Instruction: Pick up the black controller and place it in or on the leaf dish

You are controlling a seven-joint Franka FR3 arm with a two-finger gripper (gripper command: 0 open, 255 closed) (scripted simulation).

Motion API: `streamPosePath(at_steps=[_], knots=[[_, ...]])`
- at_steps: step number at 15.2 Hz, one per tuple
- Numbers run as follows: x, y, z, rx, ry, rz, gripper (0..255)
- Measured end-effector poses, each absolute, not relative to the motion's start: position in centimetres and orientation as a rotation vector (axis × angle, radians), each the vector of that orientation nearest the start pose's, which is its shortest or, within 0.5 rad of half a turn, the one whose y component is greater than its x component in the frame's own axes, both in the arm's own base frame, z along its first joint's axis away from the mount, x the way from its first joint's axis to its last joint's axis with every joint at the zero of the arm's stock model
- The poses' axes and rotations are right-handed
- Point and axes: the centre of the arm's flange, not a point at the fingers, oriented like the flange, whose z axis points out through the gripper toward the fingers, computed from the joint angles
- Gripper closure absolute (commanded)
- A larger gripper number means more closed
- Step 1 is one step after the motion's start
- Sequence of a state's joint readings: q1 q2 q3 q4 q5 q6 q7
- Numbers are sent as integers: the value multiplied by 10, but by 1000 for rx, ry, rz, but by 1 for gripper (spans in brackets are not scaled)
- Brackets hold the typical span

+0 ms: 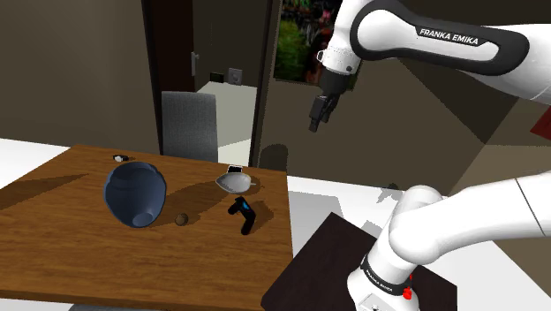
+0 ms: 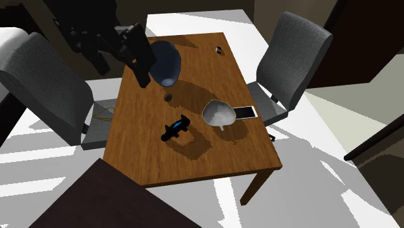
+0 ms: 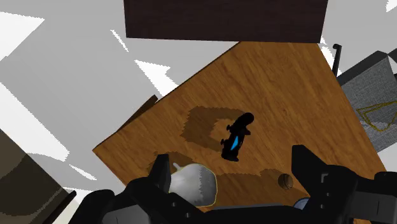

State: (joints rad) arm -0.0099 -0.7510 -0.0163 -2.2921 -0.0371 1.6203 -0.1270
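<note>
The black controller (image 1: 242, 215) with a blue stripe lies on the wooden table (image 1: 71, 221), near the edge facing the stand. The pale leaf dish (image 1: 235, 182) sits just behind it, about a hand's width away. My gripper (image 1: 315, 119) hangs high in the air, well above the table and off toward the shoulder view's right. In the wrist view the controller (image 3: 236, 137) lies far below between my open fingers (image 3: 160, 172), with the leaf dish (image 3: 194, 184) beside it. The second exterior view has the controller (image 2: 175, 128), the dish (image 2: 218, 114) and my gripper (image 2: 142, 76).
A large blue bowl (image 1: 135, 194) lies tipped on the table, a small brown ball (image 1: 181, 218) next to it. A phone (image 2: 244, 113) lies against the dish. Grey chairs (image 2: 294, 52) (image 2: 39, 84) stand at two sides of the table. The dark stand top (image 1: 331, 256) is beside the table.
</note>
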Motion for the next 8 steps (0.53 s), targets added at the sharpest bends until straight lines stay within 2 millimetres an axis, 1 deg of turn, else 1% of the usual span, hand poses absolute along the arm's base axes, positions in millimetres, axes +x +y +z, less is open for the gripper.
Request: streamPosePath(at_steps=[1, 3, 8], knots=[[322, -14, 614, -3167, -167, -122, 0], [331, -15, 601, -3160, -162, -118, 0], [359, -15, 544, -3132, -144, -108, 0]])
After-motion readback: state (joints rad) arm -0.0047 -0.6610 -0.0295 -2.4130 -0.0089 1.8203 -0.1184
